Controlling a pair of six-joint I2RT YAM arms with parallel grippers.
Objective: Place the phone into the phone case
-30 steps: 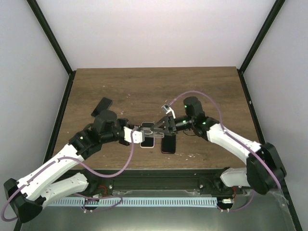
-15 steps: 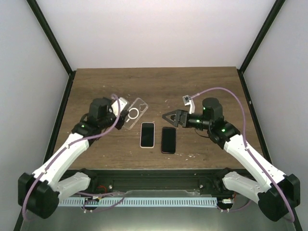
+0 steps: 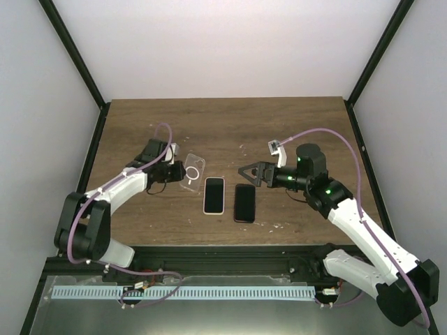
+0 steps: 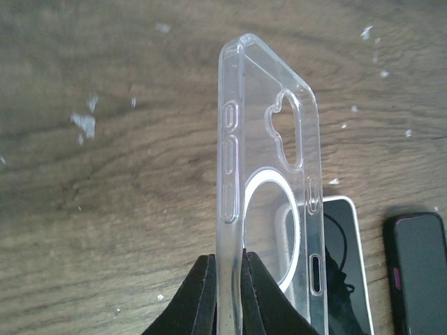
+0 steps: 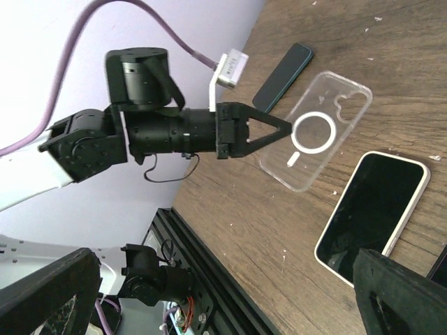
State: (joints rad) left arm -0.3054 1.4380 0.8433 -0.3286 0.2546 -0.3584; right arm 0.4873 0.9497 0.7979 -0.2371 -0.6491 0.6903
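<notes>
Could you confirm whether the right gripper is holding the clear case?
No, the left gripper pinches the clear case by its edge; the right gripper hangs open and empty.

You have 2 phones side by side on the table (image 3: 223, 125) at center frame in the top view: phone (image 3: 214, 195) left, second phone (image 3: 244, 202) right. The phone case (image 3: 190, 169) is up-left of them, in the left gripper (image 3: 176, 172). The right gripper (image 3: 242, 172) is just above the second phone in frame.
</notes>
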